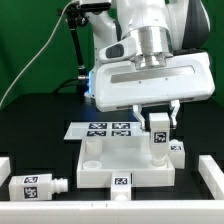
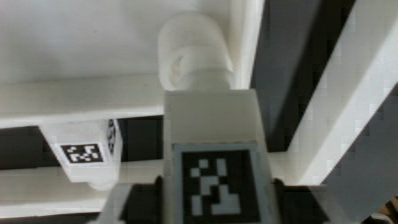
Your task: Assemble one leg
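Gripper [image 1: 158,122] clamps the upright leg [image 1: 158,133] between its 2 fingers, over the square panel [image 1: 118,160].

Green backdrop [image 1: 30,35] behind; black tabletop [image 1: 38,135]; 1 black stand [image 1: 78,45] at rear.

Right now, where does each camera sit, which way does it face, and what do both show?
Exterior view: off the arm, facing it across the table; shows the arm and gripper holding the leg.
Wrist view: on the wrist, looking along the leg at the square piece; both fingertips visible at the bottom.
Shared: the leg and square piece.
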You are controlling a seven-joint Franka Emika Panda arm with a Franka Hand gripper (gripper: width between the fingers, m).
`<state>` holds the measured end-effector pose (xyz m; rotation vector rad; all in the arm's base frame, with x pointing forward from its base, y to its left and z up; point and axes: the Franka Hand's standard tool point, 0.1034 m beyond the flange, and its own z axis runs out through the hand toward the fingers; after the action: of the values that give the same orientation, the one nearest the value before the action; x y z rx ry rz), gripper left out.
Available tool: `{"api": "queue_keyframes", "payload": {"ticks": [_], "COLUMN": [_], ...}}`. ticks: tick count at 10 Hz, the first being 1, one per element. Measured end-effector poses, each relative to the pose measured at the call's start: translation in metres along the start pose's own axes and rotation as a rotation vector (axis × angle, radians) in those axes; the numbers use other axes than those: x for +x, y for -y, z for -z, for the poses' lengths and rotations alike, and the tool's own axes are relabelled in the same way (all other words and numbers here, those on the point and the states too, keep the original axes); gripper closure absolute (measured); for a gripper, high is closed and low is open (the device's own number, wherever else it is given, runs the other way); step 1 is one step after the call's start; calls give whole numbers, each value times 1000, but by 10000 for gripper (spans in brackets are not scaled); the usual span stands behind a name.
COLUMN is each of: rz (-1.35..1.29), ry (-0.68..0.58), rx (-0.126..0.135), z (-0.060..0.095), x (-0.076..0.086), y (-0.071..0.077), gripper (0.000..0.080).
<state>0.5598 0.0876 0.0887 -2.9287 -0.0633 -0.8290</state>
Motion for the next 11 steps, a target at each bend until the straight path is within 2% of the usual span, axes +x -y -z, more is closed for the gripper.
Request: {"api": "queue_keyframes", "payload": {"ticks": [1,3,9,10,11], "rz": [-1,-3,-2,-2,-2], "ry": [-4,22,39,40,46], "rx": [-1,3,7,7,8], "z": [-1,-7,-9,-9,-9], "x": [0,-10,-12,-12,-12], "y": [-1,2,4,4,4], "gripper": [517,516,515,312,312]}}
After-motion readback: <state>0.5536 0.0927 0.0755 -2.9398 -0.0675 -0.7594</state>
